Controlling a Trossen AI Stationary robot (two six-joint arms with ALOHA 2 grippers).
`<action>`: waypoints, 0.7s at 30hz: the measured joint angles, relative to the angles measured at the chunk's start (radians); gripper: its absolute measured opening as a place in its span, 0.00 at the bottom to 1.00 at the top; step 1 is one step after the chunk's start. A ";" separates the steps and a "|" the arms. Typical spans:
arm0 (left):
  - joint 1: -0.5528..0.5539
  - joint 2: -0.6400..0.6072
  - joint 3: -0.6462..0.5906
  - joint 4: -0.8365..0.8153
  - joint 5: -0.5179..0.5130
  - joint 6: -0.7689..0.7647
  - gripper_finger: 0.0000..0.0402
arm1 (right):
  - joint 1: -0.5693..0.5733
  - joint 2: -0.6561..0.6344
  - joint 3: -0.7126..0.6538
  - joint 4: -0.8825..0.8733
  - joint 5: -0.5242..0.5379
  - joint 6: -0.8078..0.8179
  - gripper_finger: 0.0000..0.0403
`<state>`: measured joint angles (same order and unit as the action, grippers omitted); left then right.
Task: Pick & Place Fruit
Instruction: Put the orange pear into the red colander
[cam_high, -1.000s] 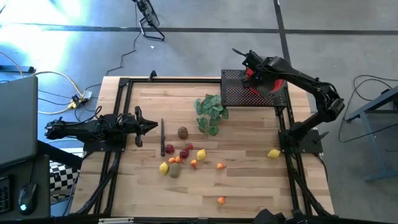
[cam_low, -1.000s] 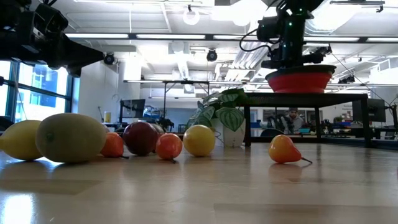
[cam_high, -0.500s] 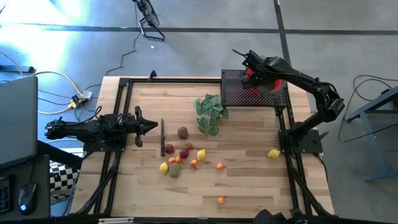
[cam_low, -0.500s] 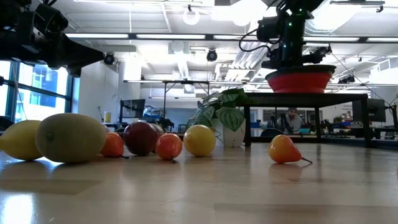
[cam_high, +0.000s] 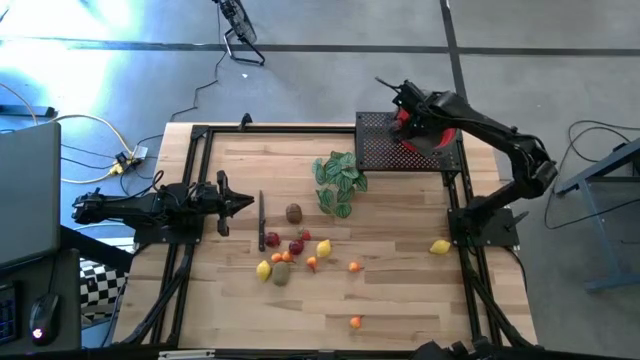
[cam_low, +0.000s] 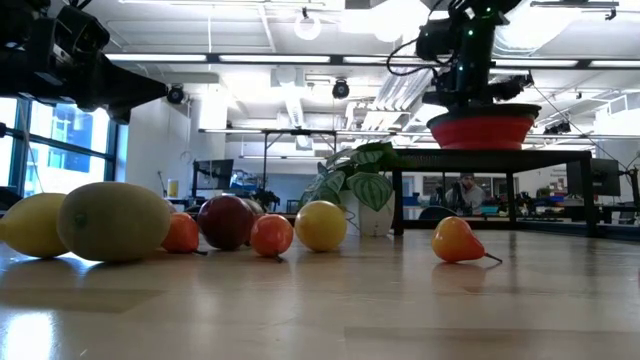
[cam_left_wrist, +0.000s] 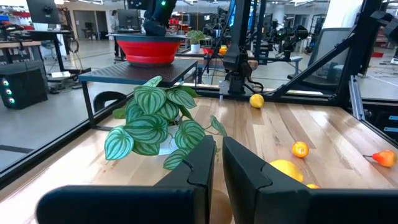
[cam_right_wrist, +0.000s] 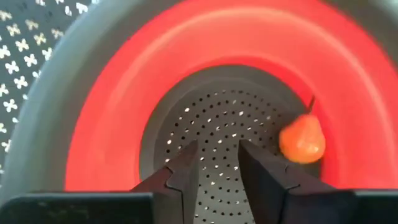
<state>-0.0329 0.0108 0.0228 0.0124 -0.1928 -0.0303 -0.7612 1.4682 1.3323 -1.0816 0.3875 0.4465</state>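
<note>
The right gripper (cam_right_wrist: 216, 165), fingers slightly apart and empty, hangs over the red bowl (cam_right_wrist: 112, 106) at the high view's upper right (release step, an orange pear (cam_right_wrist: 302, 138) lies inside). Next calls for reaching the fruit (cam_high: 297, 247) at centre.

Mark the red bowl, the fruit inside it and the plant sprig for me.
red bowl (cam_right_wrist: 106, 118): right wrist view, red inner wall.
orange pear (cam_right_wrist: 301, 140): right wrist view, body.
plant sprig (cam_high: 338, 180): high view, central leaves.
</note>
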 joint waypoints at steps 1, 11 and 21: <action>0.000 0.000 0.000 0.000 0.000 0.000 0.08 | 0.000 -0.012 0.000 0.001 0.004 0.000 0.26; 0.000 0.000 0.000 0.000 0.000 0.000 0.08 | 0.035 -0.166 0.002 0.045 0.002 -0.010 0.26; 0.000 0.000 0.000 0.000 0.000 0.000 0.08 | 0.140 -0.328 0.002 0.160 -0.012 -0.036 0.26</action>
<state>-0.0326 0.0109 0.0231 0.0124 -0.1928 -0.0304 -0.6209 1.1406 1.3346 -0.9215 0.3755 0.4102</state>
